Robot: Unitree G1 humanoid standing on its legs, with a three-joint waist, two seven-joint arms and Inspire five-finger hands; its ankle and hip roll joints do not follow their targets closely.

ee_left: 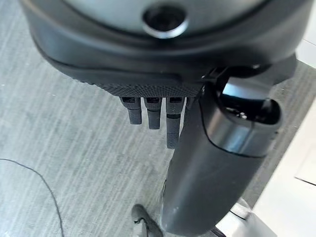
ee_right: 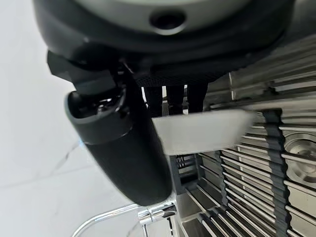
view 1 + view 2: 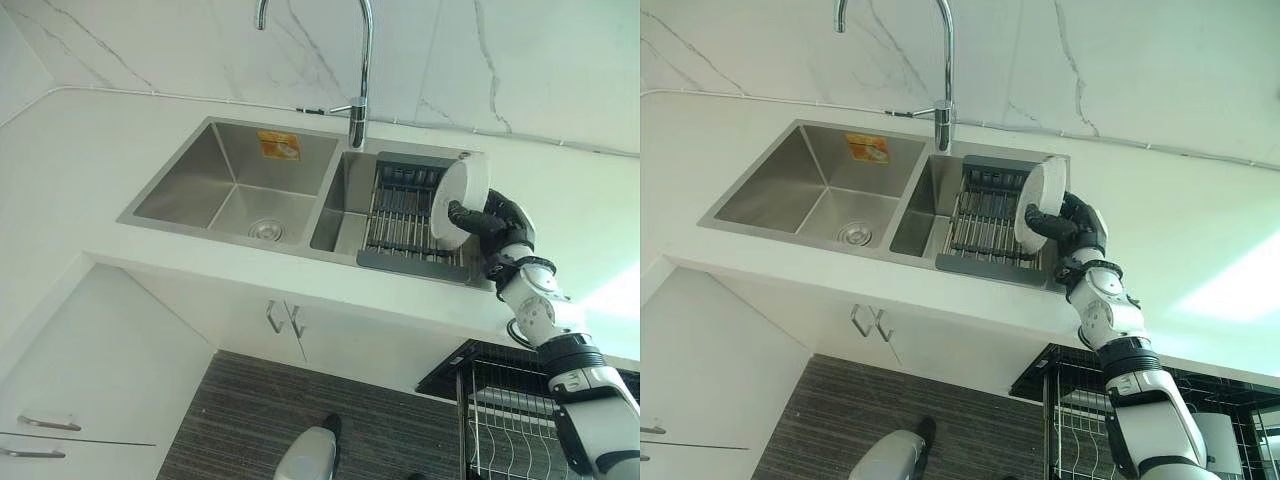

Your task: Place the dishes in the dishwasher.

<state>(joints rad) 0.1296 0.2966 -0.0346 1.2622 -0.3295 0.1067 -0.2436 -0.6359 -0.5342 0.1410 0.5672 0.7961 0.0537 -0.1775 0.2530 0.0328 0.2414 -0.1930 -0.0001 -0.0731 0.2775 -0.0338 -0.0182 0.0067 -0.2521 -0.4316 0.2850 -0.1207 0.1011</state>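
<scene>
A white plate (image 3: 455, 195) stands on edge at the right end of the dark dish rack (image 3: 400, 215) that lies in the sink's right basin. My right hand (image 3: 495, 225) is closing on it, with the fingers curled over the plate's face and the thumb behind. In the right wrist view, the plate's rim (image 2: 202, 131) runs between the thumb (image 2: 123, 148) and the fingers, above the rack's bars. My left hand (image 1: 153, 111) hangs over the striped floor with relaxed fingers and holds nothing. An open dishwasher basket (image 3: 510, 410) of wire shows low at the right, under the counter.
The steel left basin (image 3: 230, 185) has a drain and a sticker on its back wall. A tall curved faucet (image 3: 362, 70) rises between the basins. White counter surrounds the sink, and cabinet doors with handles (image 3: 285, 320) sit below.
</scene>
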